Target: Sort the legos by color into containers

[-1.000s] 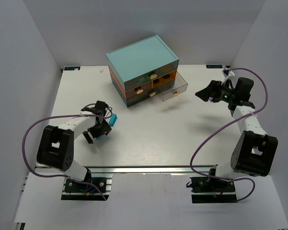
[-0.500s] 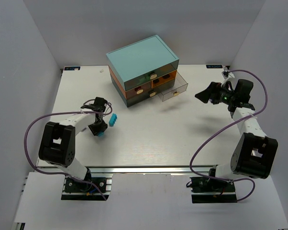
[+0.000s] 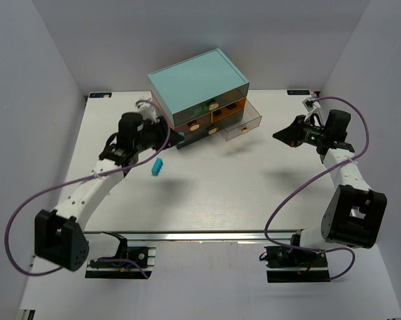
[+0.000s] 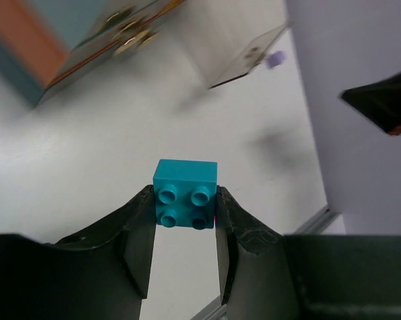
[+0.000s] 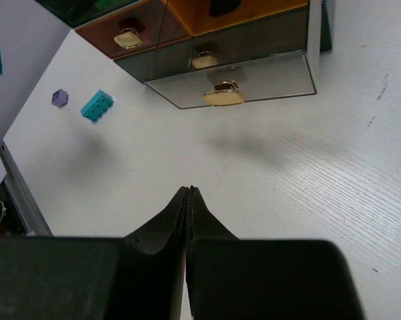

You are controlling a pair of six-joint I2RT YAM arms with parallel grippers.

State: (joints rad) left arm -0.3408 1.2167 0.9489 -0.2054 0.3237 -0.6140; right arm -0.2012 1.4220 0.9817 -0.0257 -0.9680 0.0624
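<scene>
My left gripper (image 4: 185, 200) is shut on a cyan two-by-two lego (image 4: 185, 195), held above the table with its studs toward the camera. In the top view that gripper (image 3: 176, 133) hangs just in front of the chest's (image 3: 199, 83) lower left corner. One clear drawer (image 3: 244, 123) is pulled out at the chest's lower right. A second cyan lego (image 3: 158, 167) lies on the table near the left arm. My right gripper (image 5: 189, 193) is shut on nothing and hovers right of the open drawer (image 5: 230, 80). The right wrist view also shows a cyan lego (image 5: 97, 105) and a lilac lego (image 5: 60, 98).
The other drawers (image 5: 130, 33) with tan knobs are closed. Another small lilac brick (image 4: 275, 60) lies beyond the open drawer in the left wrist view. Grey walls enclose the table on three sides. A metal rail (image 3: 207, 235) runs along the near edge.
My left arm lifted a cyan brick from the near left of the table and swung it up to the chest's front. My right gripper went from open to shut.
</scene>
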